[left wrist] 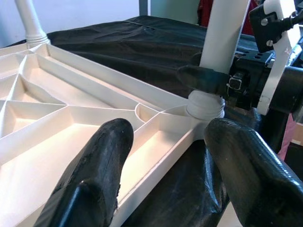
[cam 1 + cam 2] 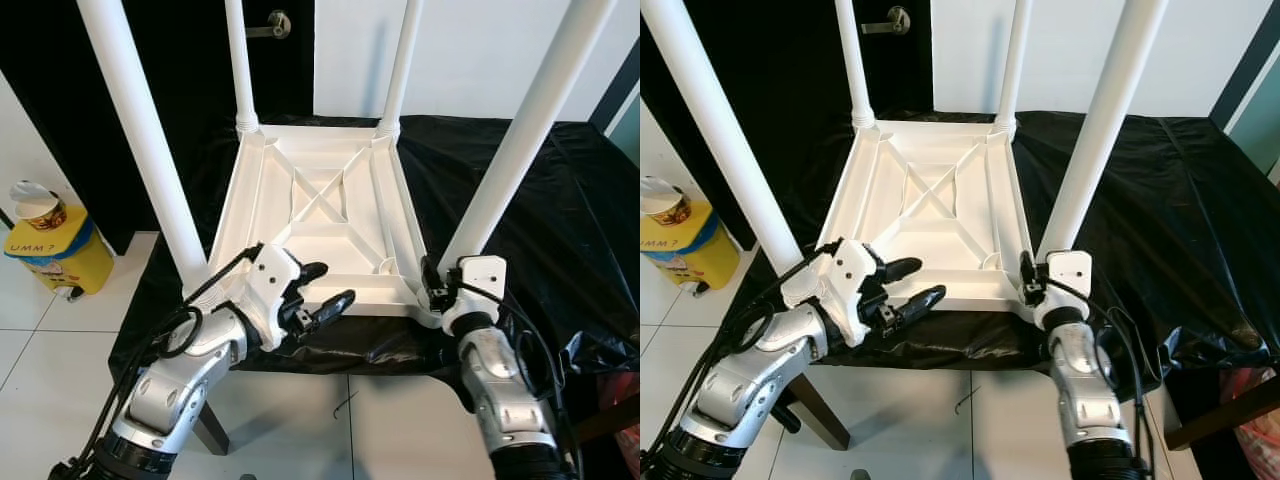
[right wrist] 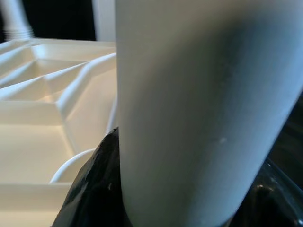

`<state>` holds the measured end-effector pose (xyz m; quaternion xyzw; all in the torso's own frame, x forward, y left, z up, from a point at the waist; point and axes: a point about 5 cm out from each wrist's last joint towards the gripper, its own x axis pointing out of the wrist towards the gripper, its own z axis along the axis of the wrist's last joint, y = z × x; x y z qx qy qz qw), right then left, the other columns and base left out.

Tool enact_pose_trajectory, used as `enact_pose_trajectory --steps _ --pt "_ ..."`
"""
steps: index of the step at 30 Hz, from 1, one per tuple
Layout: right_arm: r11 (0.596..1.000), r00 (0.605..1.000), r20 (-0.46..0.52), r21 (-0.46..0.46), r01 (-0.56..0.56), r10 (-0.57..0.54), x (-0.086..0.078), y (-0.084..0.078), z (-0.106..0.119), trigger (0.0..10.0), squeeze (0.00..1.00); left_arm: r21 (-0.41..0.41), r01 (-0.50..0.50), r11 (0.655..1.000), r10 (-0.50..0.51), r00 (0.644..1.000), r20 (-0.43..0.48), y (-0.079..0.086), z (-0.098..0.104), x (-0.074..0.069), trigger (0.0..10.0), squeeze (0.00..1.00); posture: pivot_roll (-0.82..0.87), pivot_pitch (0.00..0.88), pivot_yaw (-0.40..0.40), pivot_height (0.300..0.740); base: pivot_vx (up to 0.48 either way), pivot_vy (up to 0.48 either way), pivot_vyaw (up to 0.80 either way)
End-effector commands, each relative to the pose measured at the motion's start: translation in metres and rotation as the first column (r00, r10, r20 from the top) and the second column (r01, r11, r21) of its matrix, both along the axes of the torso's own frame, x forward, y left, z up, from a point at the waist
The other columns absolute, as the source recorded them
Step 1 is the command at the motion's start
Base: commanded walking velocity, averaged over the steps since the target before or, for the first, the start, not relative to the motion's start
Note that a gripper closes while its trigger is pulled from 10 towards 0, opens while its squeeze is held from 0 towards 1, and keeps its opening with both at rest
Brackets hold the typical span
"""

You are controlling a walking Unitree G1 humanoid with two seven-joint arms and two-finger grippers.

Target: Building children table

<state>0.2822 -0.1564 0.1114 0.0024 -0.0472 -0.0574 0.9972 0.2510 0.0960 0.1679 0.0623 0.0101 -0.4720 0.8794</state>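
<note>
A white children table (image 2: 318,215) lies upside down on a desk (image 2: 560,200) draped in black cloth, its ribbed underside facing up and four white legs rising from its corners; taking this table as the landmark, the right pincer (image 2: 432,283) sits at its near right corner, clenched around the base of the near right leg (image 2: 520,135), which the right wrist view shows pressed between the black fingers (image 3: 90,189); the left pincer (image 2: 325,290) hangs just over the table's near edge, beside the near left leg (image 2: 145,140), its two fingers (image 1: 94,179) spread apart and grasping nothing; off the table's left side, a yellow container (image 2: 55,250) stands on the white tiled floor (image 2: 40,330).
</note>
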Motion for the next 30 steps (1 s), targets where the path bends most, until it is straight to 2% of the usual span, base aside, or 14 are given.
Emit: enact_pose_trajectory --steps 1,5,30 --pt "0.996 0.992 -0.09 -0.004 0.089 -0.089 -0.006 -0.008 -0.017 10.0 0.0 -0.003 0.013 1.0 -0.013 1.0 -0.011 -0.001 0.0 -0.003 10.0 0.0 0.06 0.0 -0.044 0.74 0.0 0.0 0.0" --pt "0.998 0.994 -0.091 0.003 0.063 -0.062 -0.004 0.0 -0.016 10.0 0.0 -0.001 0.017 1.0 -0.017 1.0 -0.013 -0.001 0.0 -0.003 10.0 0.0 0.05 0.0 -0.046 0.74 0.0 0.0 0.0" --pt "0.995 0.992 -0.089 -0.023 0.092 -0.094 -0.002 0.001 -0.013 10.0 0.0 -0.002 0.013 1.0 -0.013 1.0 -0.011 -0.002 -0.002 -0.002 10.0 0.0 0.05 0.0 -0.067 0.74 0.0 0.0 0.0"
